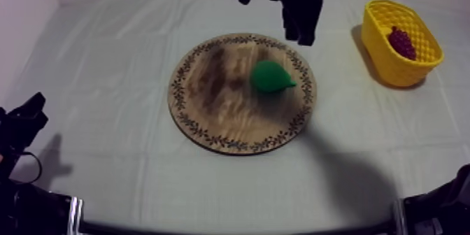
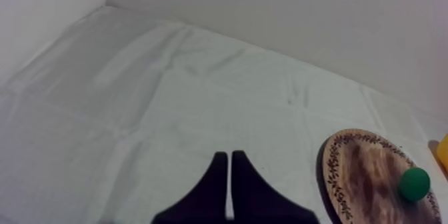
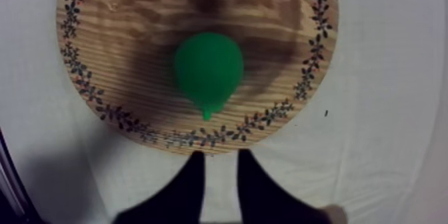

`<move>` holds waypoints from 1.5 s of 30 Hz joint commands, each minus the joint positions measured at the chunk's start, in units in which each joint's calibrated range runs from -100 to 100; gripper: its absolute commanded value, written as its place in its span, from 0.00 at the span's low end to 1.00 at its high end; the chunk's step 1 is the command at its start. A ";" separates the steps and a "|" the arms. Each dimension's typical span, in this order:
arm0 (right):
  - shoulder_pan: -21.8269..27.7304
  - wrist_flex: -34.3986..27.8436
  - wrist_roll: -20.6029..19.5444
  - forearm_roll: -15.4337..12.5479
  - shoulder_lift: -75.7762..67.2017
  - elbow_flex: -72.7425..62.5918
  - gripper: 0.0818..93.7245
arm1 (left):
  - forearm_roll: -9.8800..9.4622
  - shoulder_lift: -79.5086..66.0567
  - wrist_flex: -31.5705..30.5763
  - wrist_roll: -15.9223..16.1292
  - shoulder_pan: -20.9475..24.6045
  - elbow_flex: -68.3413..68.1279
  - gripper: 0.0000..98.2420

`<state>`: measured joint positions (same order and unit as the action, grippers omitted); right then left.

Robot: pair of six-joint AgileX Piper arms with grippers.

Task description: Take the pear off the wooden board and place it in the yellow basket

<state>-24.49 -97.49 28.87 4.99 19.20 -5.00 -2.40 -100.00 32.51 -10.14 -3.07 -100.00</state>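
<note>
My left gripper sits near, fingers pressed together on nothing. Next comes the wooden board, with the pear lying on it. My right gripper hangs just beside the board's rim, fingers a little apart, empty. That gap looks small; it could bump the round pear and roll it. Farthest, the yellow basket holds grapes.

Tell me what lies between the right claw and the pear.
In the right wrist view, only a strip of cloth, the patterned rim of the wooden board and some bare wood lie between the open right claw and the pear.
</note>
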 commanded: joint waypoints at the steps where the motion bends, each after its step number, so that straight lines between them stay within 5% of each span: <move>1: -0.04 0.46 0.24 -0.07 -0.15 0.20 0.48 | -0.02 0.00 -0.01 0.01 -0.01 0.00 0.00; 5: -0.67 1.57 1.43 0.35 -0.18 0.63 0.66 | -0.02 0.00 -0.01 0.01 -0.01 0.00 0.00; 12: -1.09 2.89 2.62 0.23 0.82 1.43 0.75 | -0.02 0.00 -0.01 0.01 -0.01 0.00 0.00; 45: -0.22 9.88 2.43 -0.30 21.55 -0.05 0.69 | -0.02 0.00 -0.01 0.01 -0.01 0.00 0.00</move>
<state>-24.74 -87.30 31.23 4.88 40.62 -5.02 -2.40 -100.00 32.51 -10.14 -3.07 -100.00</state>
